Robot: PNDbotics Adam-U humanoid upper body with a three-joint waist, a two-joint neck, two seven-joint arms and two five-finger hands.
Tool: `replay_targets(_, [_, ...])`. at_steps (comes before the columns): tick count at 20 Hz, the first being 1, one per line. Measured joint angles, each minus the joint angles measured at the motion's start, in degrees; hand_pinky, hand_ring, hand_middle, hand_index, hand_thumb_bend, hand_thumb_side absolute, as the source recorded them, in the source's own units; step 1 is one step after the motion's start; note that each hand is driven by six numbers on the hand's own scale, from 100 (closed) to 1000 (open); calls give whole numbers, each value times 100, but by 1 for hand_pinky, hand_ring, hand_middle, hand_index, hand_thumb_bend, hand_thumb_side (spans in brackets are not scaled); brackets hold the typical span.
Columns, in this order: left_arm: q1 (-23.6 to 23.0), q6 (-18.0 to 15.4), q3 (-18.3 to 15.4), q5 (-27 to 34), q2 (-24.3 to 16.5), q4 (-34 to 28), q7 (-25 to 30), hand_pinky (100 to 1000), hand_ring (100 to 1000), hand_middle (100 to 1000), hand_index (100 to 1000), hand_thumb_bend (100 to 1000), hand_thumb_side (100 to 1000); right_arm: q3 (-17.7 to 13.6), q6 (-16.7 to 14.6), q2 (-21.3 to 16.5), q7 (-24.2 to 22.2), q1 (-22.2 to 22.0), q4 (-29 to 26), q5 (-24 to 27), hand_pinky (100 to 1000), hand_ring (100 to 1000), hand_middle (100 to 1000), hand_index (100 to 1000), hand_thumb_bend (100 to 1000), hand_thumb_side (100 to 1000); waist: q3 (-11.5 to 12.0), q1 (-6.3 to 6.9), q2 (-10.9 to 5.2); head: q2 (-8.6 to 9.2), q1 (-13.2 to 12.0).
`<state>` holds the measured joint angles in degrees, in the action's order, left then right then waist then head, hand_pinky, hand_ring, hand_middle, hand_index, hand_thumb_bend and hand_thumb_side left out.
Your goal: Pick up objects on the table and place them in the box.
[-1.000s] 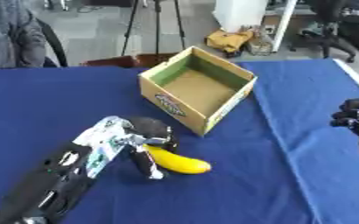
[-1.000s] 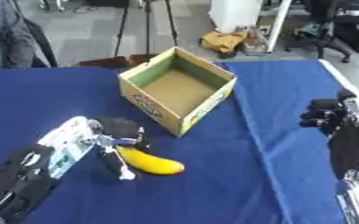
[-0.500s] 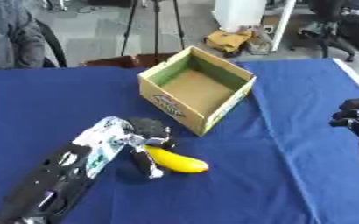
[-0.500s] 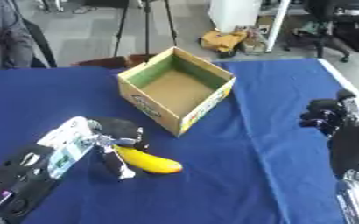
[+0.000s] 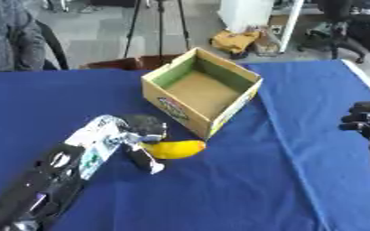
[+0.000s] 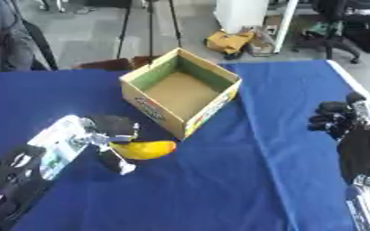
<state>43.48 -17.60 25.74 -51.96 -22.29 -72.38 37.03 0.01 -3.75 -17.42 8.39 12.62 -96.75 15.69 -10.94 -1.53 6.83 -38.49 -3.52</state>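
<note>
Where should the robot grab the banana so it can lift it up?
Probably around the banana's thick middle, coming down from above. It is held just off the blue table, long side across, so fingers and thumb can close over its narrow width. The left hand is already curled at its left end.

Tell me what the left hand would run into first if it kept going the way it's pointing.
Probably the cardboard box: the left hand, curled around the banana, points up and right toward its near wall. Depth is unclear, so it's a judgement.
</note>
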Motion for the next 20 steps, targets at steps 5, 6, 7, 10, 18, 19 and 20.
replay_targets(5, [113,52,-69,-7,-284,-158,21,603,537,511,618,100,417,0,0,0,-1,0,12,0,528,540,531,592,100,917,-2,23,-17,1,17])
replay_targets(6, [141,57,-76,-7,-324,-158,26,604,537,511,618,100,416,0,0,0,-1,-1,14,0,528,540,531,592,100,917,-7,29,-17,2,18])
replay_targets(7, [179,60,-86,-7,-363,-158,32,605,537,511,617,100,415,1,0,0,-3,-1,15,0,528,540,531,592,100,917,-22,35,-18,3,18])
replay_targets(10, [310,61,-98,-32,-451,-157,37,608,538,510,616,100,412,5,1,-1,-10,0,21,0,528,540,531,592,100,917,-91,70,-37,5,16])
replay_targets(18, [695,154,-365,-392,-503,9,-251,619,540,511,614,100,411,66,15,-5,-80,83,28,0,528,541,532,592,100,919,-329,238,-41,92,-38])
replay_targets(19, [738,179,-413,-470,-500,62,-326,621,541,512,614,100,410,75,16,-6,-91,102,28,0,528,541,532,592,100,919,-367,265,-32,114,-49])
replay_targets(20, [779,206,-463,-557,-498,123,-407,622,541,512,614,100,412,80,15,-9,-99,115,28,0,528,541,532,592,100,919,-412,292,-15,137,-65])
